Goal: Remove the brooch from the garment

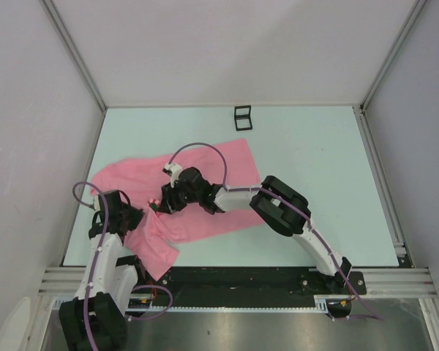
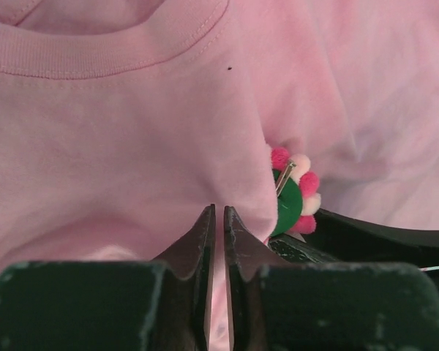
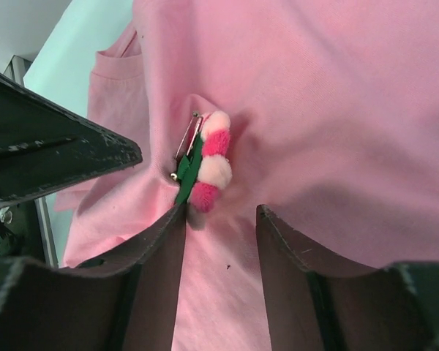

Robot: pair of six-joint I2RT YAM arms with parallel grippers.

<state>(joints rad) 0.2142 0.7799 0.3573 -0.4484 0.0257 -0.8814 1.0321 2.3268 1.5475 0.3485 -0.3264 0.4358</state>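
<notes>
Brooch [image 3: 208, 164] sits edge-on just ahead of the right gripper [image 3: 221, 210], off toward its left finger and not between the tips. Green backing and metal pin face that finger. Right jaws stand apart, holding nothing.

Left gripper [image 2: 218, 219]: jaws almost together, holding nothing, tips just above the garment [image 2: 117, 146]. From that tool the brooch [image 2: 296, 191] is just right of the tips, near but not touching.

Risks, as I judge them:
- Brooch is off-centre for the right gripper, so closing here would likely clip a petal edge or grab cloth along with it.
- Can't tell if the clasp is undone. If the pin is through the fabric, a straight pull drags or tears the cloth.
- The left gripper has no material pinched, so the cloth could slip under a tug.
- Both tools' fingers are close together, so a knock is possible.

No brand, label or writing readable on anything.
</notes>
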